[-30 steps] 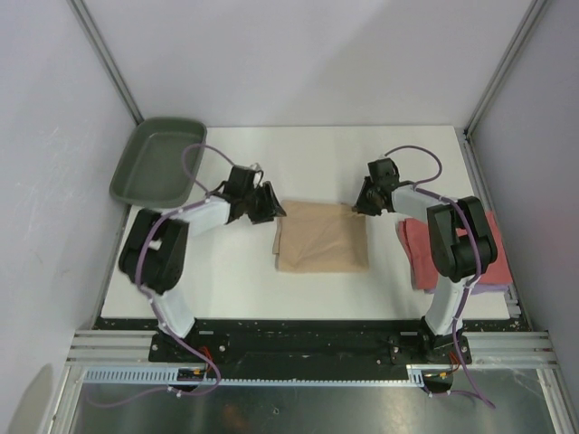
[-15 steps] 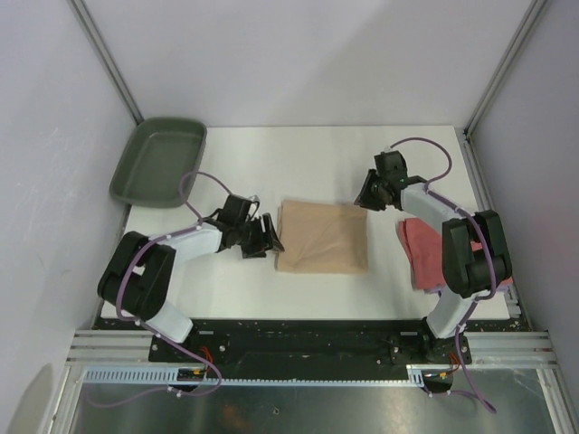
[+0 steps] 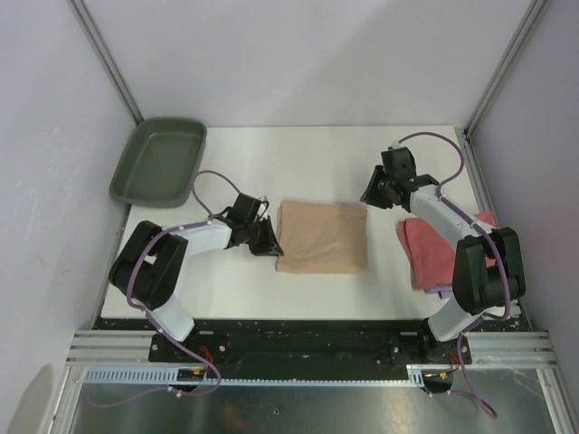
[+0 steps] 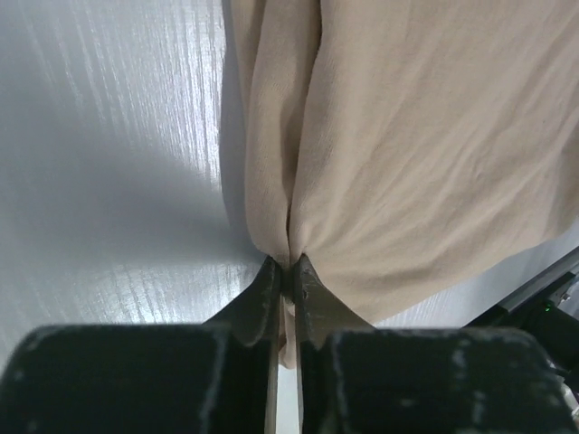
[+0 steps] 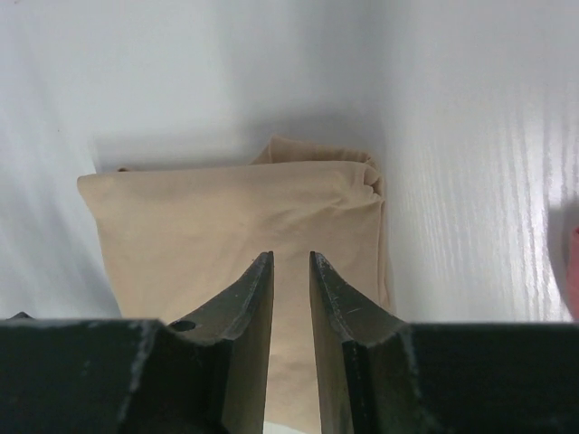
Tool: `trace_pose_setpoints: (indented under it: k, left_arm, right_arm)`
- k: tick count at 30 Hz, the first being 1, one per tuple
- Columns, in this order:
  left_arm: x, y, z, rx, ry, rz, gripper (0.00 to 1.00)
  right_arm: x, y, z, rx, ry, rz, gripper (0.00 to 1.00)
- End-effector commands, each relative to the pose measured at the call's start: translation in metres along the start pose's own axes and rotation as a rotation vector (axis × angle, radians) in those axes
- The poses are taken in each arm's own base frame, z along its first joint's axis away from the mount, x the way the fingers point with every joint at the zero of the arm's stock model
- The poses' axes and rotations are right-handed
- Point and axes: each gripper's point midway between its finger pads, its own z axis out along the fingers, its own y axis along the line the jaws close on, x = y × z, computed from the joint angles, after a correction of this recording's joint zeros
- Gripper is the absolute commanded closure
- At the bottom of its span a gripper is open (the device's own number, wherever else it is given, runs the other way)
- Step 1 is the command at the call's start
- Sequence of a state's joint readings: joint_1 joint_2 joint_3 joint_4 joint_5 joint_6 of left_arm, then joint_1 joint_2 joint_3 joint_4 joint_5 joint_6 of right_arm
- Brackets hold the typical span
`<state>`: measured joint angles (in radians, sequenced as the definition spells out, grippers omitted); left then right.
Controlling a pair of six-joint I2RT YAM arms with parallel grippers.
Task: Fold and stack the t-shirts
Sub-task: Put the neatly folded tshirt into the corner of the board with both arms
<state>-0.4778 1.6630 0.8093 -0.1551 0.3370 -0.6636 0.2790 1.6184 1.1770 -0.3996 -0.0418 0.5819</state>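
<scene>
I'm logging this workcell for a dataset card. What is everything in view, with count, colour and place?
tan t-shirt: one, beige, folded into a rectangle at the middle of the table
coral-red t-shirt: one, coral-red, at the table's right edge, partly under the right arm
tray: one, dark green, at the far left corner
table: one, white, under the shirts
left gripper: one, black, shut on the tan t-shirt's left edge
right gripper: one, black, slightly open, near the tan t-shirt's far right corner, holding nothing
</scene>
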Motion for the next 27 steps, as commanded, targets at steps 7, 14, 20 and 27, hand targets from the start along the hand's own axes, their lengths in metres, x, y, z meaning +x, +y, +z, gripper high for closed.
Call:
trace_pose_setpoints:
  k: [7,14,20,27]
  left_arm:
    - [-0.050,0.061,-0.047,-0.207,-0.240,-0.173,1.00]
    - [-0.052,0.142,-0.110,-0.489,-0.366,-0.258,1.00]
    - [-0.041,0.165,-0.123,-0.517,-0.373,-0.342,1.00]
    - [-0.035,0.161,-0.119,-0.468,-0.352,-0.407,0.94]
  right_arm:
    - [-0.010,-0.035,-0.042,0.195,-0.064,-0.003,0.71]
    - [0.009,-0.095,-0.064,0.406,-0.087,0.028,0.64]
    - [0.015,-0.123,-0.062,0.495,-0.102,0.004,0.61]
    - [0.016,-0.134,-0.049,0.551,-0.094,-0.009,0.61]
